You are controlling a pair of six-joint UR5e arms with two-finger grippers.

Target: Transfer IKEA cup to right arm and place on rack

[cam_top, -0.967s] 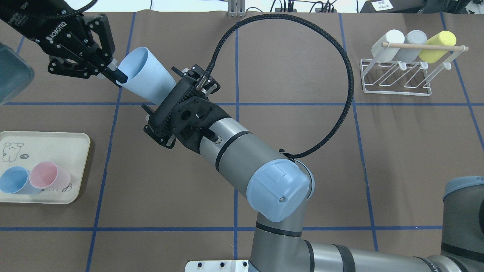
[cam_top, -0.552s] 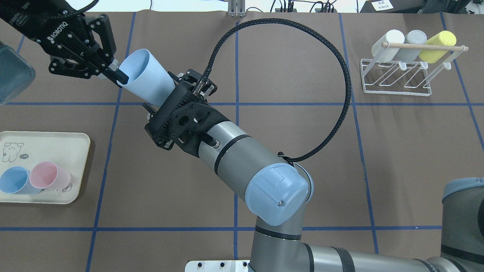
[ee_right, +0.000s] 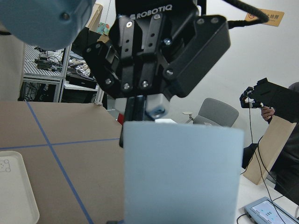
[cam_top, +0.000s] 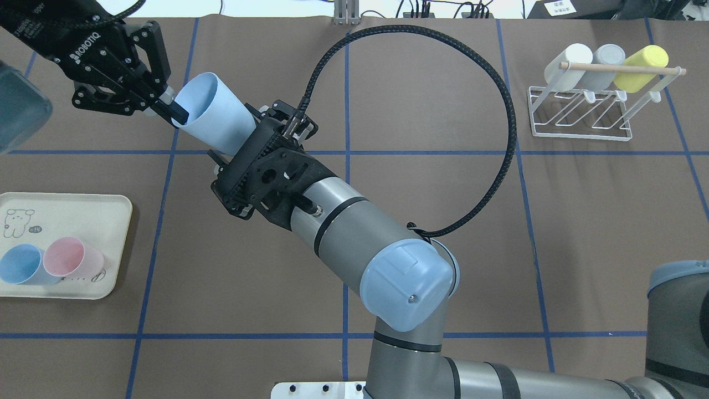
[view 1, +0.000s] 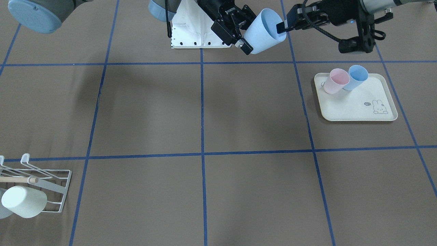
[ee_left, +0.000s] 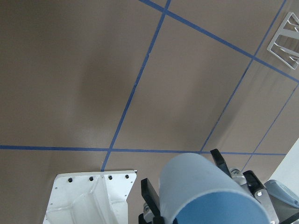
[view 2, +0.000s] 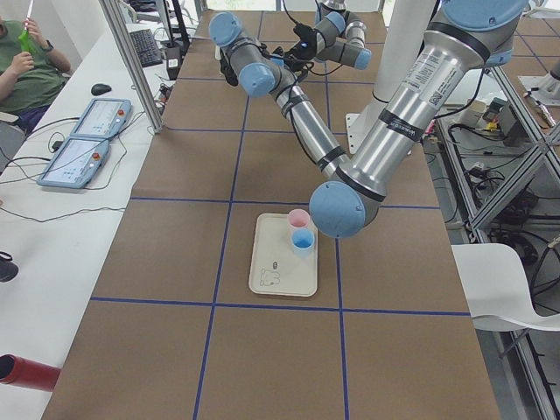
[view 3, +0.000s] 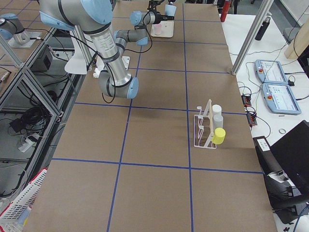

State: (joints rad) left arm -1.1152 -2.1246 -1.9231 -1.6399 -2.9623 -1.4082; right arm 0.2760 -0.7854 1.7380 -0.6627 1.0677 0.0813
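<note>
Two cups (cam_top: 71,256) (cam_top: 22,265) sit in the tray (cam_top: 83,206); left fingers (cam_top: 175,113) pinch the IKEA cup (cam_top: 216,116); right fingers (ee_left: 149,196) flank it, grasp unclear.

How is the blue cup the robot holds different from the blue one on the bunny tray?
The held light blue plastic cup hangs in the air; the other light blue plastic cup stands on the cream rabbit-print tray. The held cup is tipped sideways; the tray cup is upright. The left gripper pinches the held cup's rim; nothing grips the tray cup. Both share colour and shape.
</note>
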